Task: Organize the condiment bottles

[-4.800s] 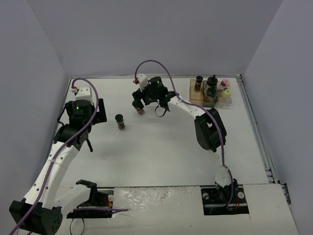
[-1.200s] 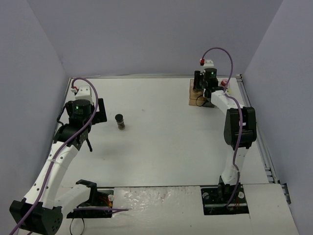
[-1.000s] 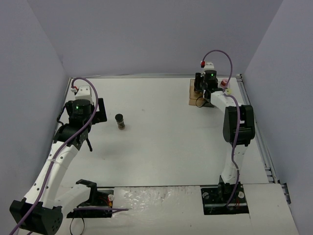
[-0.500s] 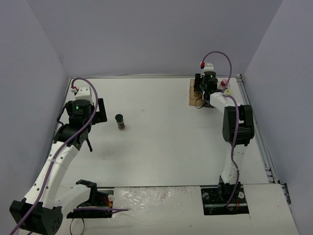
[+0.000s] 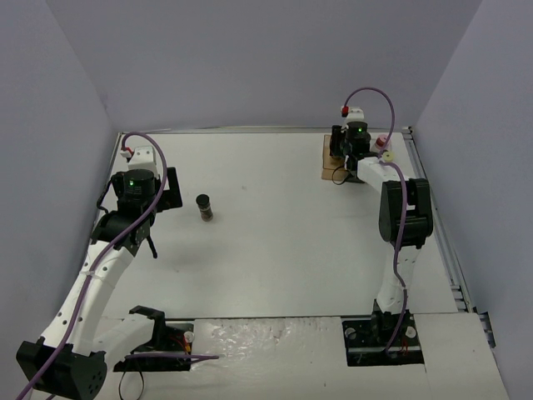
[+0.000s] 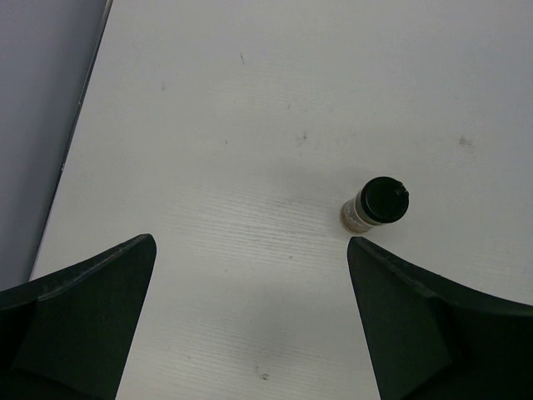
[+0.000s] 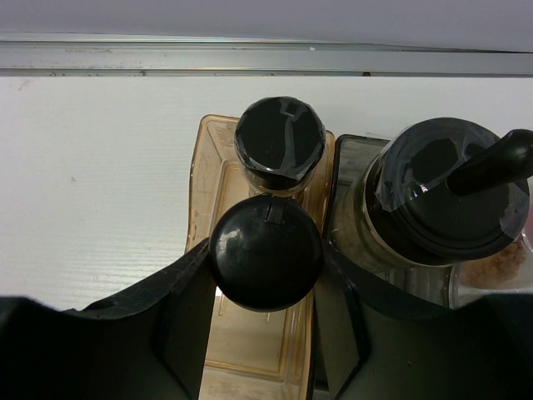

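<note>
My right gripper [image 7: 263,283] is opening to let go of a black-capped spice jar [image 7: 265,250] that stands upright in the amber compartment [image 7: 218,175] of the tray, just in front of another black-capped jar [image 7: 279,140] standing there. A larger black-capped jar [image 7: 441,187] sits in the grey compartment to the right. In the top view my right gripper [image 5: 345,152] is at the tray's left end [image 5: 329,169], and the pink-capped jar [image 5: 383,142] and the yellow-capped jar [image 5: 387,156] stand at its right. One black-capped jar [image 5: 204,207] stands alone on the table; it also shows in the left wrist view [image 6: 373,202]. My left gripper [image 6: 250,242] is open and empty, above it and to its left.
The tray stands at the back right corner, close to the metal rail [image 7: 266,58] along the table's back edge. The table's left edge and the grey wall [image 6: 42,100] lie left of my left gripper.
My right gripper has carried the black-capped jar from the table's middle to the tray and, over the last second, settled over the amber compartment. The left arm has not moved.
</note>
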Robot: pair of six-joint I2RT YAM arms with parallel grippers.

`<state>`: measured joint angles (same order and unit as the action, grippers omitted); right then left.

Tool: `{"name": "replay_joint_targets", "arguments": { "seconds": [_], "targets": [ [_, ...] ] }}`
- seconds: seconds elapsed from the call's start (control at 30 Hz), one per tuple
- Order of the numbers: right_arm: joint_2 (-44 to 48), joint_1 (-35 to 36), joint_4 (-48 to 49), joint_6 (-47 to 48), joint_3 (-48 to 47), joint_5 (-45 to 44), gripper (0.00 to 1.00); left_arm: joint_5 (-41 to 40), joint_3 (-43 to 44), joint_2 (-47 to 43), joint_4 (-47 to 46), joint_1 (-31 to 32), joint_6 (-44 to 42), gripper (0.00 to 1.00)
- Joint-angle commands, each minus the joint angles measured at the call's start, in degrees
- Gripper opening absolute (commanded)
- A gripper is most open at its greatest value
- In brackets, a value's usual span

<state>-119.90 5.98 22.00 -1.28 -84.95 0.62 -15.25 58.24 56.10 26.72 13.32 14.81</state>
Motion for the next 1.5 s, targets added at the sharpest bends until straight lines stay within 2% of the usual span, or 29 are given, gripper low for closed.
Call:
{"name": "replay_joint_targets", "arguments": {
  "seconds": [0.0,0.3,0.47,0.9,1.17,1.33,1.47],
  "targets": [
    [-0.04,-0.35,1.70,0.55,-1.86,-0.14,0.45,-0.05,1.26,-0.64,-3.17,-0.49,0.84,0.97],
    [-1.29,-0.35,-0.38,0.76,-3.29,0.44,0.49,-0.05,1.18,-0.64,-3.17,-0.49,0.75,0.97],
    [1.58,-0.25,-0.16,0.76,-2.40,1.23,0.50,-0.04,1.18,-0.64,-3.17,-0.57,0.75,0.97],
    [19.29,3.99,-7.57,4.54,0.31,4.40,0.77,0.67,1.26,-0.53,-3.27,-0.67,1.01,0.97],
    [31.72,12.82,-8.69,4.60,11.31,7.39,0.82,10.39,1.02,3.05,-4.32,-0.58,1.30,0.97],
    [39.16,16.22,-6.76,1.44,20.70,8.14,0.82,17.42,1.69,7.71,-5.00,-0.41,4.97,0.97],
    [45.38,16.97,-4.30,-1.87,27.79,8.32,0.82,17.61,4.59,13.76,-3.79,0.00,9.20,0.97]
  ]
}}
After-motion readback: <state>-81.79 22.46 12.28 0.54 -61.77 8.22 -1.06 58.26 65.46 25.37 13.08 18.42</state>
